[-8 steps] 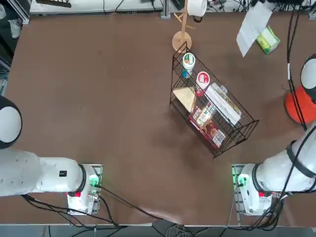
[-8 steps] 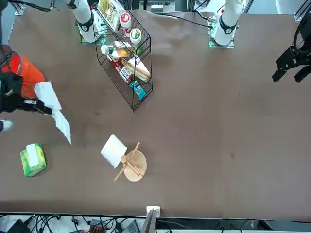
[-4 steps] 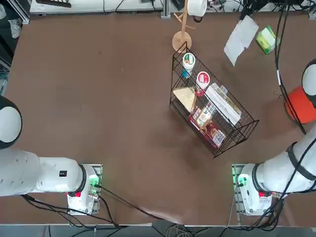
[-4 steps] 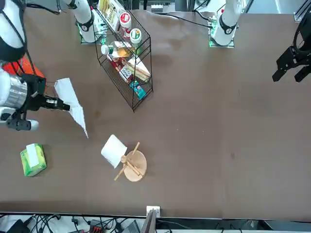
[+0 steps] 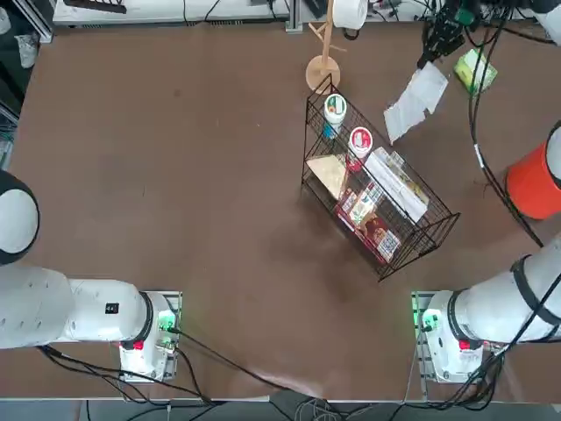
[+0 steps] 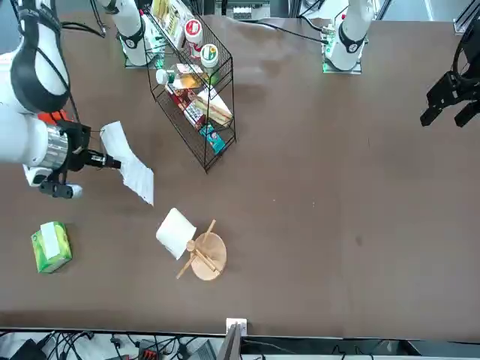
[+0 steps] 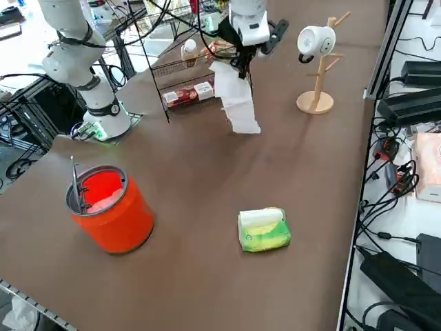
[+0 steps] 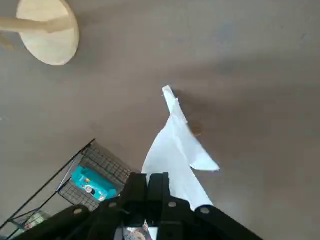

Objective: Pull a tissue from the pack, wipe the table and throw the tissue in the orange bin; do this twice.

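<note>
Since prev. frames: R gripper (image 8: 158, 179) and tissue (image 8: 175, 155) have shifted toward robot's L, nearer the wire basket (image 5: 382, 175) and farther from orange bin (image 7: 114, 214). Pack (image 7: 264, 229) unmoved.

Gripper cond.: jaws narrow, clamped on one end of tissue; remainder hangs loose, creased, w/ ragged edge. Loc.: above far R part of table (image 7: 207, 296), betw. basket and pack in top view. Contact of tissue w/ tabletop: cannot tell.

Pack: on tabletop, far R area, green sides, white on top. Orange bin: upright on tabletop, R side, nearer robot than pack; dark rim, metal clip (image 7: 77, 186) at rim.

Basket: holds 2 white-capped containers plus red-labelled pkgs. Wooden stand (image 7: 315, 102) w/ white mug (image 7: 316, 41) just beyond basket's far corner.
</note>
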